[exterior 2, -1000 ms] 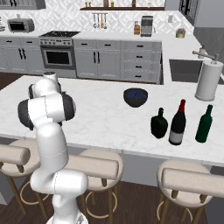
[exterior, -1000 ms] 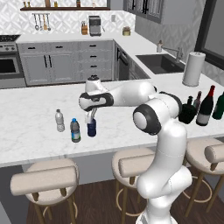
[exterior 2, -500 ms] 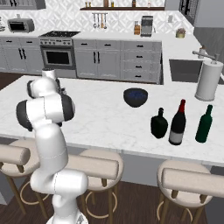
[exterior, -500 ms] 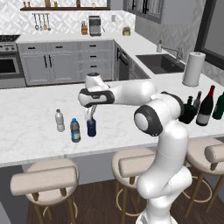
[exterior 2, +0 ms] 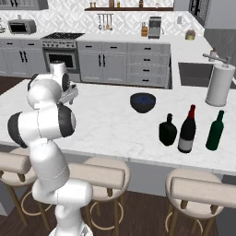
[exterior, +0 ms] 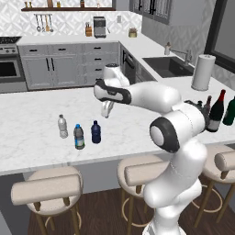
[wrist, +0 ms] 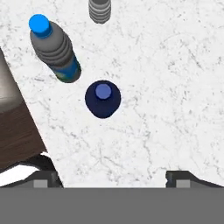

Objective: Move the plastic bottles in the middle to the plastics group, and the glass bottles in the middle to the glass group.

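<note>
The stubby dark blue plastic bottle stands upright on the white island counter. Right beside it is the plastics group: a clear bottle with blue cap and label and a white-capped one. My gripper hangs open a little above the dark blue bottle, with nothing between its fingers. The glass bottles stand at the counter's right end: a squat black bottle, a tall wine bottle with red top and a dark green bottle.
A dark blue bowl sits mid-counter. A white paper-towel roll stands by the sink. Padded stools line the counter's near edge, which lies close to the plastic bottles.
The gripper was shut on the dark blue bottle; it has opened, let the bottle go beside the clear bottles, and risen above it.
</note>
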